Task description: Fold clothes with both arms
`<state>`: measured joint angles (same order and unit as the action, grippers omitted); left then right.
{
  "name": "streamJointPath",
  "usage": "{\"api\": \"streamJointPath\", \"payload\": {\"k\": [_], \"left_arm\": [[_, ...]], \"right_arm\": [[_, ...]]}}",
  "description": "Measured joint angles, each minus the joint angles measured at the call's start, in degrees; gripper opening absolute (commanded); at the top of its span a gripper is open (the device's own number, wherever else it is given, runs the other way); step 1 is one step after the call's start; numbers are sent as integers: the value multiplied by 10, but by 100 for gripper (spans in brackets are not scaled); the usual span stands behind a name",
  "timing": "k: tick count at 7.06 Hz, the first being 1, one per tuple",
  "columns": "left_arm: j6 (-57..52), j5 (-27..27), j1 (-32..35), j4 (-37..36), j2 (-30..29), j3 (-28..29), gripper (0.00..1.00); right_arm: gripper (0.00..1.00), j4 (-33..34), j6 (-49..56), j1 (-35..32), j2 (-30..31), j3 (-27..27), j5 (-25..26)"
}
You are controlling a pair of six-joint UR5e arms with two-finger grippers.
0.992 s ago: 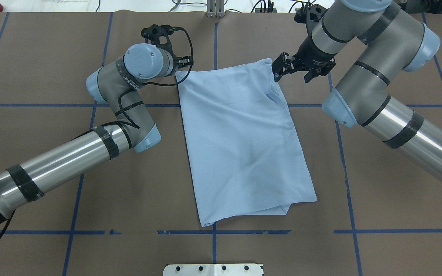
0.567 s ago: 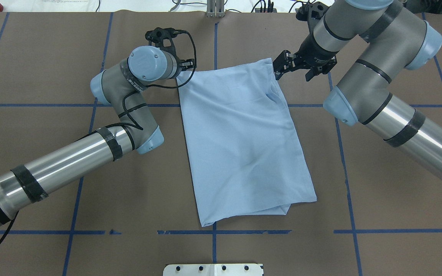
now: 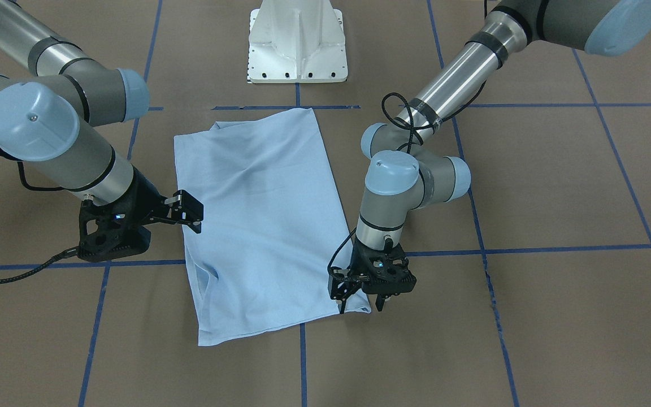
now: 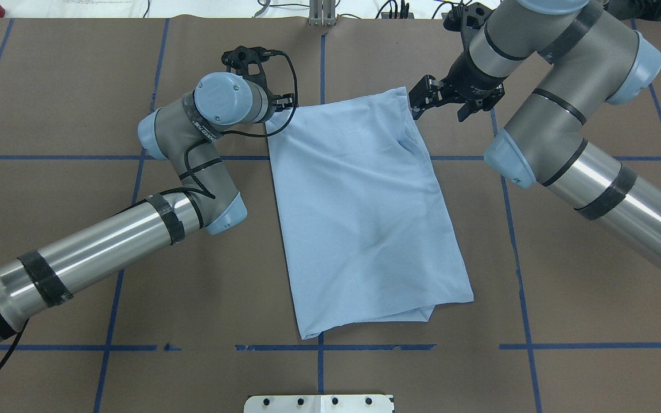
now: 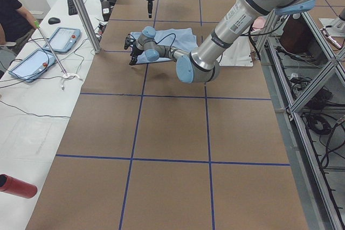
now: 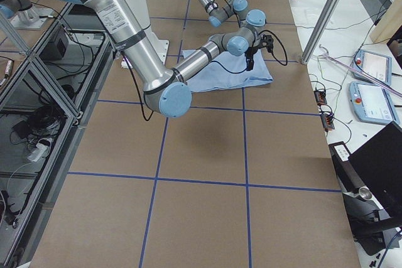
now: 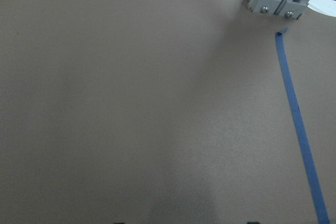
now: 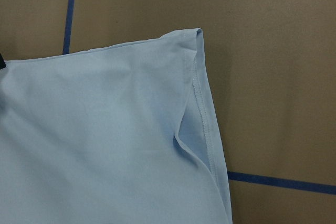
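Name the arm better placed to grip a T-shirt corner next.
Likely left: the left gripper, open and low, straddles a corner of the T-shirt; the right gripper hangs higher, off its corner.

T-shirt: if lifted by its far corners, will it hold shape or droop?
Probably floppy: the T-shirt lies flat in soft creases, so lifted by corners it should sag between them. Likely light: the fabric looks thin, its stitched edge curling. Pushed, it may bunch on the brown table covering rather than slide.

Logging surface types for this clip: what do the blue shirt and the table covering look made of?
Shirt: thin matte fabric, probably cotton knit; stitched hem, soft creases. Table covering: matte brown paper or card, it seems; flat, with blue tape lines.
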<state>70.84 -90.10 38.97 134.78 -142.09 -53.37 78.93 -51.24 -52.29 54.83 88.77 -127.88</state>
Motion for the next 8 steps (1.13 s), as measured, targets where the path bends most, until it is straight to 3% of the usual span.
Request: {"api": "streamJointPath", "payload": {"k": [1,4,5,8], "left_arm": [[0,-1,-2,-1,2,-4,57],[-1,-3,-6,-3,5,-9,27],[-1,-3,-8,-3,4,-9,0],[-1,-8,-9,-5,3,-11,0]], "right_arm": [[100,0,0,0,0,0,0],[100,0,0,-1,1,0,0],[100,0,0,-1,1,0,0],[100,0,0,-4,1,-1,0]]}}
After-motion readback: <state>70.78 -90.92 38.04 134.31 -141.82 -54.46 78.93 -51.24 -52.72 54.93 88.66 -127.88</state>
